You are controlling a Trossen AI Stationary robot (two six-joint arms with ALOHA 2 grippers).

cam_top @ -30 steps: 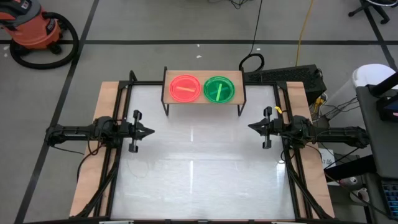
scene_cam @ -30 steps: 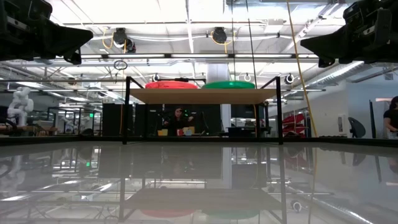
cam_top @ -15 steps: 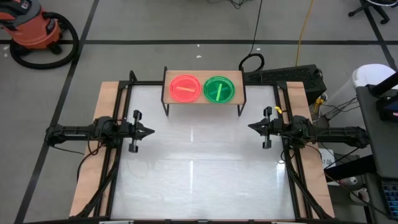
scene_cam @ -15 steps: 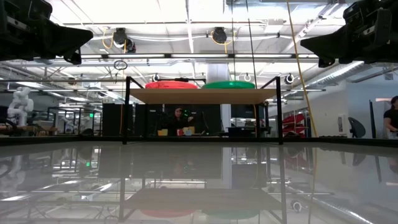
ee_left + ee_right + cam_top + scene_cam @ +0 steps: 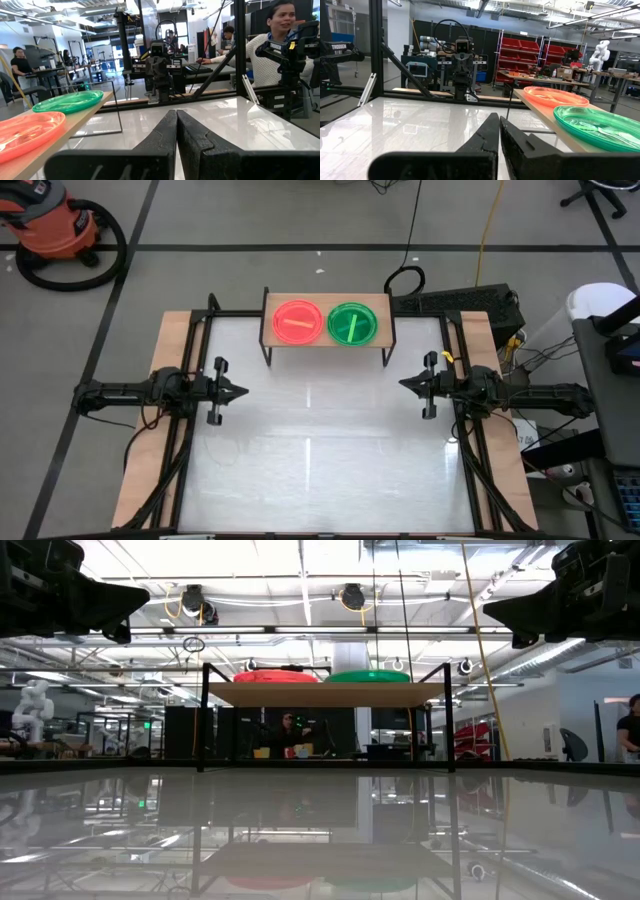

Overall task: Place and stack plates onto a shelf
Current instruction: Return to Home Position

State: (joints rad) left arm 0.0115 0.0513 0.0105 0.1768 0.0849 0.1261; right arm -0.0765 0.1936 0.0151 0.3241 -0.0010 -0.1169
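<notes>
The light-wood shelf point(image 5: 329, 323) on thin black legs stands at the table's far edge. An orange-red plate point(image 5: 297, 321) rests flat on its left part and a green plate point(image 5: 352, 323) on its right part; both also show in the low view point(image 5: 275, 676) point(image 5: 368, 676) and the wrist views point(image 5: 25, 132) point(image 5: 597, 125). My left gripper point(image 5: 243, 391) is shut and empty above the table's left side. My right gripper point(image 5: 404, 384) is shut and empty above the right side. Both point toward the table's middle.
The white tabletop point(image 5: 320, 450) lies between the two arms and toward the near edge. A black cable coil point(image 5: 405, 280) and a dark box point(image 5: 470, 302) lie behind the shelf. People point(image 5: 272, 45) show in the room beyond the table.
</notes>
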